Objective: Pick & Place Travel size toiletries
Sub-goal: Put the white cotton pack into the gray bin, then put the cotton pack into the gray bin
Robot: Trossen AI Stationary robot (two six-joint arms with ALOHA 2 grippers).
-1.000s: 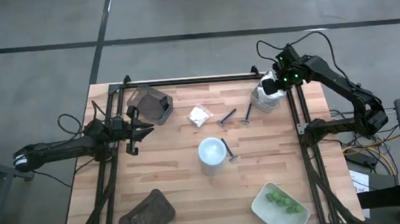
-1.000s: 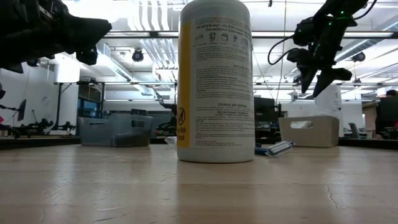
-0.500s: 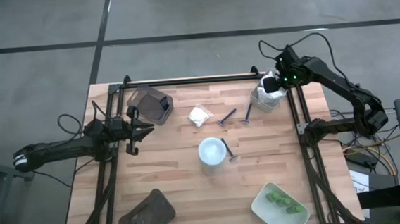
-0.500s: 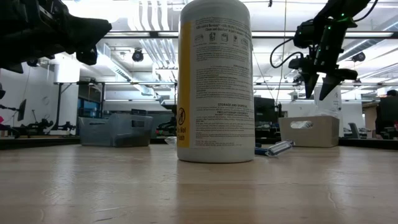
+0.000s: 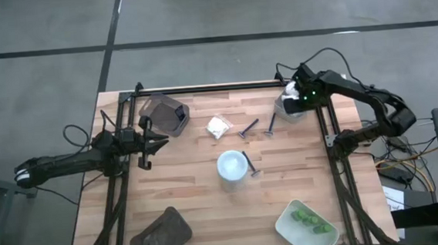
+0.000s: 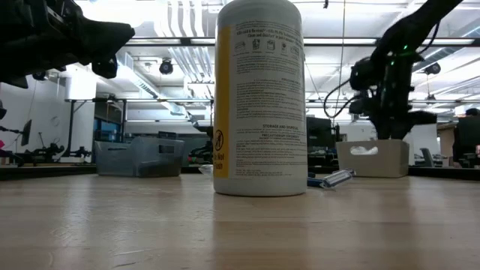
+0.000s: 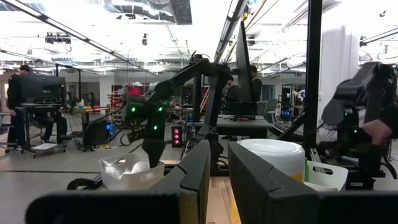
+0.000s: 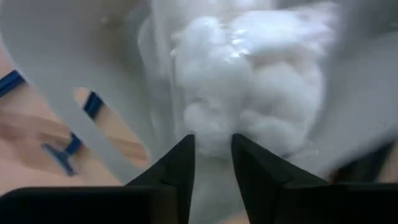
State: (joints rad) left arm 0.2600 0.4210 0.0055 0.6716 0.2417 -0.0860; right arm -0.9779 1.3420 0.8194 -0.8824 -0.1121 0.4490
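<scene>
Right tool (image 5: 293, 102) is down inside the pale tray (image 5: 289, 111) at the table's (image 5: 192, 178) 1 o'clock corner. In the right wrist view its fingers (image 8: 177, 168) stand nearly together with a narrow gap, right over a white lumpy packet (image 8: 249, 93) in clear wrap; they pinch nothing that shows. Contact with the packet can't be told.

Left tool (image 5: 149, 141) hovers at the table's 9 o'clock edge, fingers (image 7: 196, 168) close with a slim gap, holding nothing.

Yellow white-capped bottle (image 5: 231, 168) stands upright near the table centre. One razor (image 5: 251, 166) lies touching or just beside it at its 3 o'clock. Two more razors (image 5: 248, 127) lie at 12 to 1 o'clock, between the bottle and the pale tray. A second white packet (image 5: 218, 126) sits on bare table at 12 o'clock. Green pieces (image 5: 309, 220) lie in another pale tray (image 5: 286, 224) at 5 o'clock.

Dark tray (image 5: 164, 113) at 11 o'clock, another dark tray (image 5: 160, 236) at 7 o'clock.
</scene>
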